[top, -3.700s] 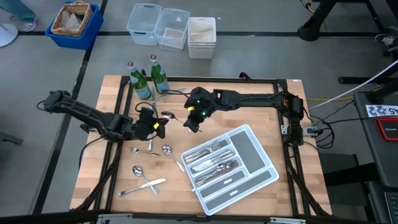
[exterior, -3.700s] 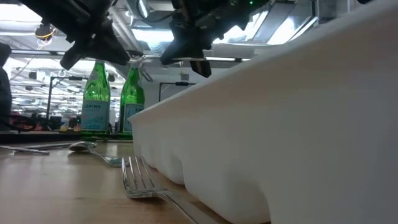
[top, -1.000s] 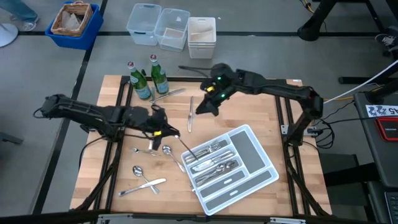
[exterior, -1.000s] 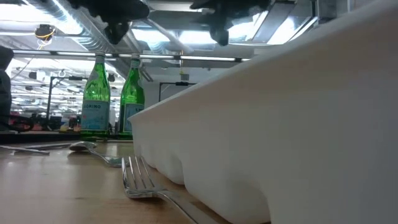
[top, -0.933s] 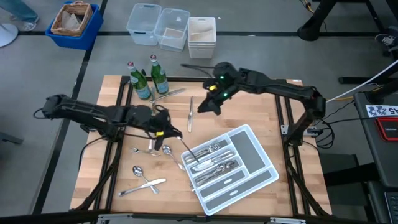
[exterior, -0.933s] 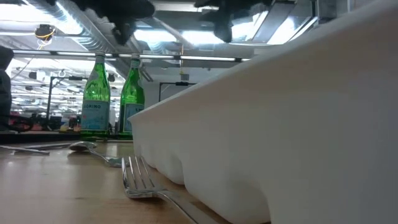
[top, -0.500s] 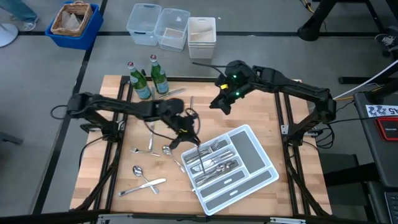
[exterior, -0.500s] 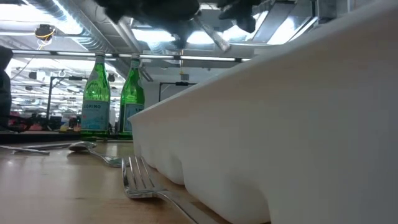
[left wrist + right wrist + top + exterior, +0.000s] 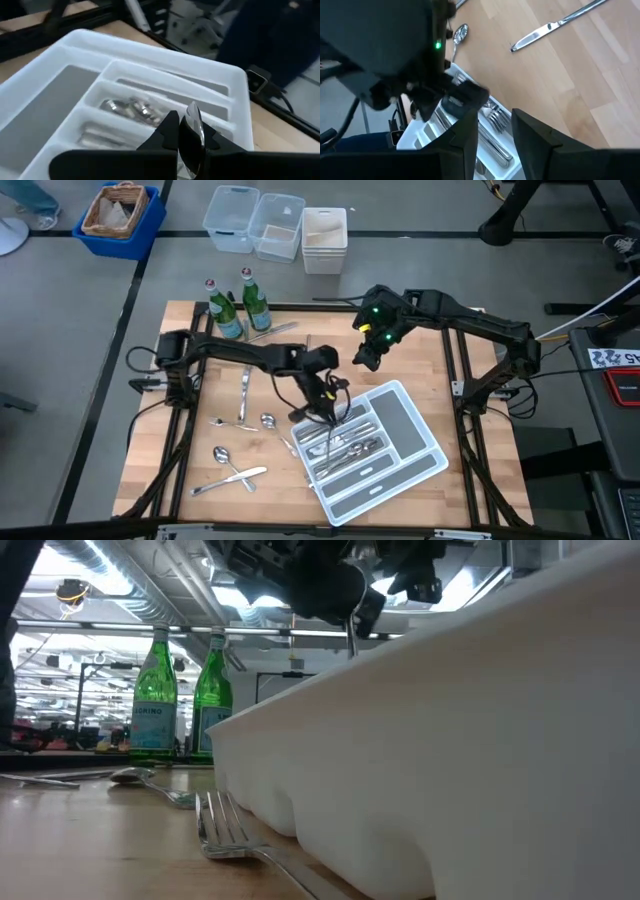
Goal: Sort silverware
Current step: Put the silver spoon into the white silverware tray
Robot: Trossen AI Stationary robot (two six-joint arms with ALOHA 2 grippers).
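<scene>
My left gripper (image 9: 332,408) hangs over the far left corner of the white divided tray (image 9: 440,464), shut on one slim shiny piece of silverware (image 9: 194,119). Which kind of piece it is, I cannot tell. Several forks, spoons and knives lie in the tray's narrow compartments (image 9: 345,448). More silverware lies flat on the wooden table: a knife (image 9: 245,388), two spoons (image 9: 268,420) (image 9: 221,452), a fork (image 9: 224,421) and a knife (image 9: 236,477). My right gripper (image 9: 367,358) stands open in the air beyond the tray's far edge, holding nothing. My left gripper pinches the piece between its two fingers (image 9: 170,131), which come from above and point down at the tray. A rounded shiny end (image 9: 194,112) shows past the fingertips. In the low view a thin end (image 9: 350,640) hangs below the gripper, clear of the tray wall (image 9: 450,760).
Two green glass bottles (image 9: 228,316) (image 9: 256,306) stand at the table's far left, with a knife (image 9: 276,330) beside them. Clear bins (image 9: 275,225) and a blue basket (image 9: 118,215) sit on the floor beyond the table. Bare wood shows right of the tray.
My left gripper has carried the piece toward the table's right edge, from above the loose spoons to over the tray's far left corner. My right gripper has drawn back a little toward the table's right edge and opened partway.
</scene>
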